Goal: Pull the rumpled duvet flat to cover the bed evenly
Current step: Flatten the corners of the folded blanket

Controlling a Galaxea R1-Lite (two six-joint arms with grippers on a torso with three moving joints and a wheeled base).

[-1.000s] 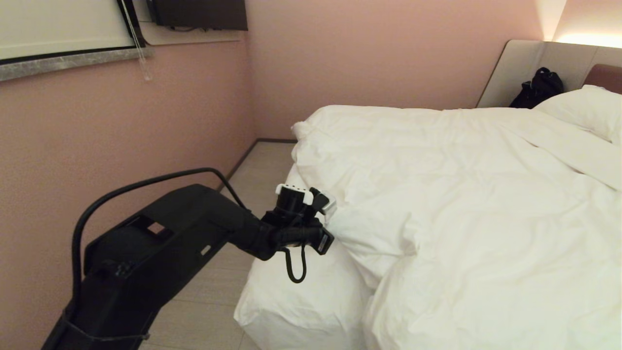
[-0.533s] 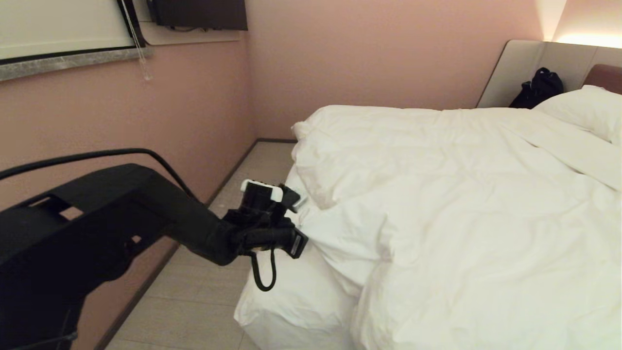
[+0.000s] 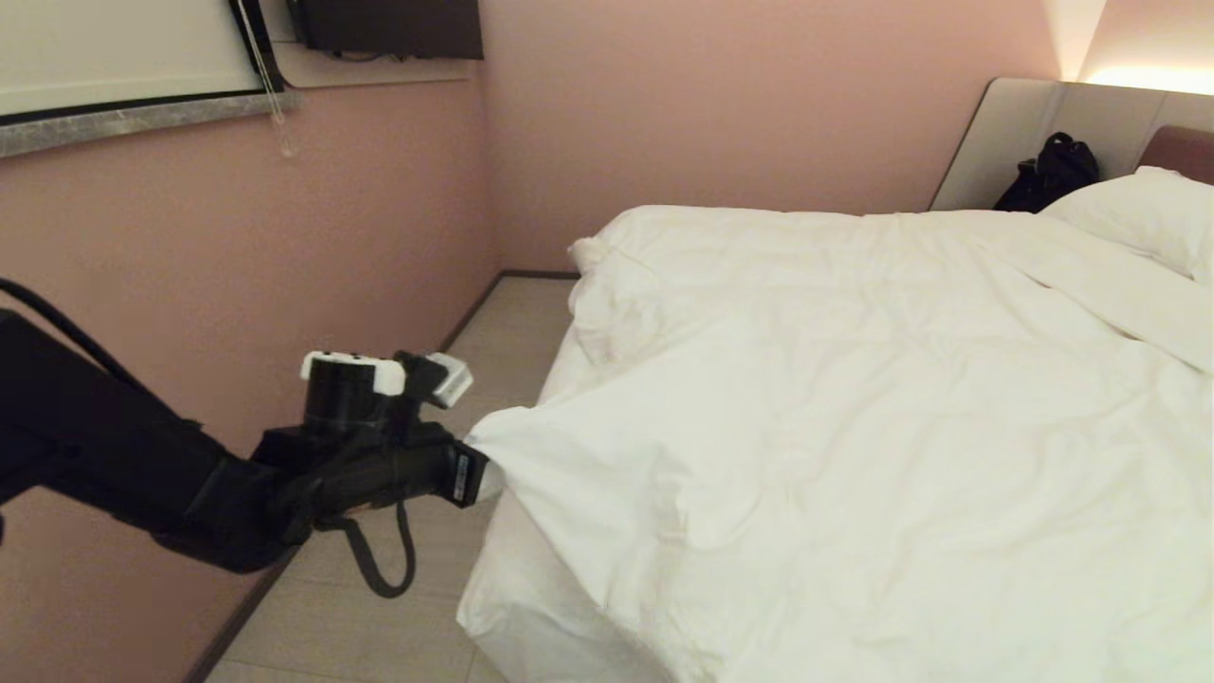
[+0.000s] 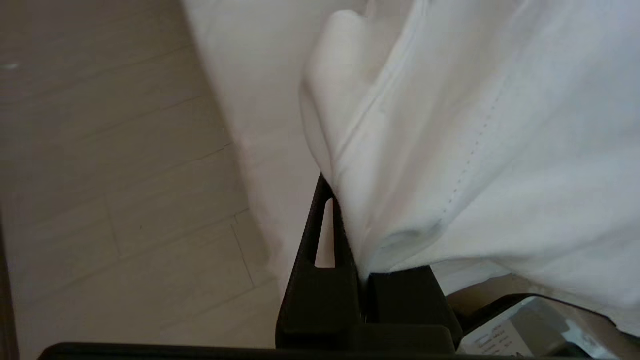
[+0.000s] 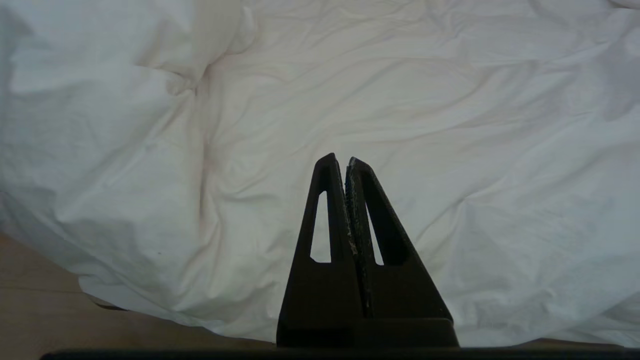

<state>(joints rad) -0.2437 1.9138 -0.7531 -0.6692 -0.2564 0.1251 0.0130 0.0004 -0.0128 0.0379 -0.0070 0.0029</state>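
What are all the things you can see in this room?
duvet: one, white, spread over the bed, one corner pulled out past the bed's edge
bed: one, white-sheeted, against the pink wall, beige panel at its head
pillow: one, white, at the head end
bag: one, black, against the beige panel
screen: one, black, high on the wall
window ledge: one, grey, upper wall beside the screen
floor: pale tiles, beside the bed
left gripper: one, black, shut on the duvet's corner, out over the floor
right gripper: one, black, shut, empty, above the duvet
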